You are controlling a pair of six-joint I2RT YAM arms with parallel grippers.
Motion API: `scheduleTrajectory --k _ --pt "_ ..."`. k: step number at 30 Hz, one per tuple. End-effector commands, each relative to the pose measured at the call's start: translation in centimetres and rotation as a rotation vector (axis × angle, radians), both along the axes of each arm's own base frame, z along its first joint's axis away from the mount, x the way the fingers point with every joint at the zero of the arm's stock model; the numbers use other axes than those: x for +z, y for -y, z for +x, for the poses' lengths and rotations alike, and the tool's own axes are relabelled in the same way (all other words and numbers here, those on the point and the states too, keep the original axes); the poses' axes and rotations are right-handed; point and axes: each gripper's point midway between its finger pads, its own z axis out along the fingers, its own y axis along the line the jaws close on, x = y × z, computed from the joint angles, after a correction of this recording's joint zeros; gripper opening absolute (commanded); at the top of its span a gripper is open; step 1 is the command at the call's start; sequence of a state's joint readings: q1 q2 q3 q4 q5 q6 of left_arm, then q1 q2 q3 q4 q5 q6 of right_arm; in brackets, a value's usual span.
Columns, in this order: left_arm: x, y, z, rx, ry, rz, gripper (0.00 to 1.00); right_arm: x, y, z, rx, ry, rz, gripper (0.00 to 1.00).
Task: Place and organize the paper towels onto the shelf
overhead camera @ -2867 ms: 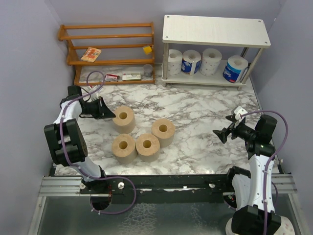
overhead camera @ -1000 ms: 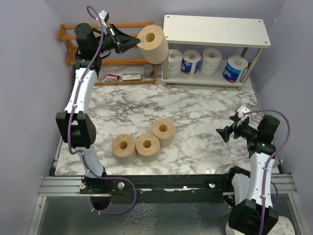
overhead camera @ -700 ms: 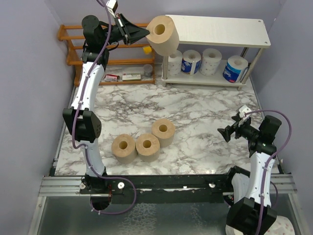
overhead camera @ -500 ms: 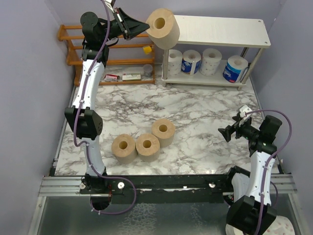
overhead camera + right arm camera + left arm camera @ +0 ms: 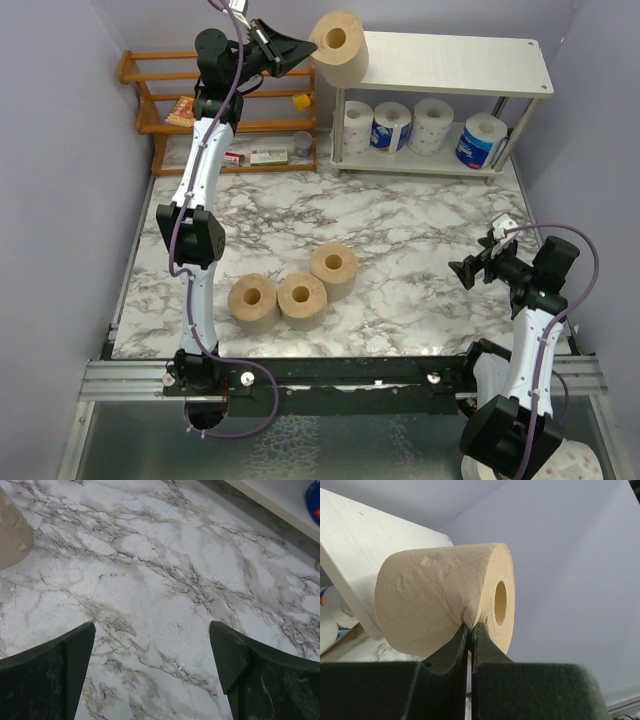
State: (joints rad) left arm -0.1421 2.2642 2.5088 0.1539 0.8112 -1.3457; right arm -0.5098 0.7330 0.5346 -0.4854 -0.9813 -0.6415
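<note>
Lilac walls (image 5: 60, 120) all round, marble table (image 5: 400, 210) far below the high left gripper (image 5: 470, 628). Pinched fully shut on the outer wraps at the rim of one tan paper roll (image 5: 440, 605), hollow core facing the overhead camera. Right at the roll, just past the fingertips: left end of the shelf (image 5: 450, 60) top board, otherwise bare. Cannot tell whether touching it or just above. Under that board, four white and blue-wrapped rolls (image 5: 415, 125) in a row on the lower tier. Well below and behind the gripper, toward the arm bases, three more tan rolls (image 5: 300, 290) clustered on the marble.

Right gripper (image 5: 152, 645) spread wide, holding nothing, low over bare marble, well apart from the shelf.

Judged mid-placement: first tan roll arriving at the top tier. Next, probably: reach further in over the board, lower to full contact with the flat end down, then release. Too near the edge, likely to tip off.
</note>
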Motion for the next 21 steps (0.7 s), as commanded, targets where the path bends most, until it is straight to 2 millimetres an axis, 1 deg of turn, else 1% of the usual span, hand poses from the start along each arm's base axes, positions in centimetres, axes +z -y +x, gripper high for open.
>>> scheduleTrajectory --k 1,6,12,17,21 --pt "5.1 0.5 -1.1 0.075 0.158 -0.069 0.00 0.2 0.0 0.1 0.012 0.019 -0.004 0.97" --pt "4.9 1.5 0.0 0.110 0.163 -0.105 0.00 0.1 0.1 0.1 0.004 0.016 -0.004 0.98" --pt "4.3 3.6 0.6 0.126 0.186 -0.115 0.00 0.1 0.2 0.2 0.002 0.017 -0.004 0.98" --pt "2.7 4.9 1.7 0.140 0.179 -0.113 0.00 0.0 0.2 0.2 -0.006 0.016 -0.004 0.98" --pt "1.2 6.8 2.1 0.129 0.178 -0.100 0.00 0.1 0.2 0.2 -0.008 0.021 -0.005 0.98"
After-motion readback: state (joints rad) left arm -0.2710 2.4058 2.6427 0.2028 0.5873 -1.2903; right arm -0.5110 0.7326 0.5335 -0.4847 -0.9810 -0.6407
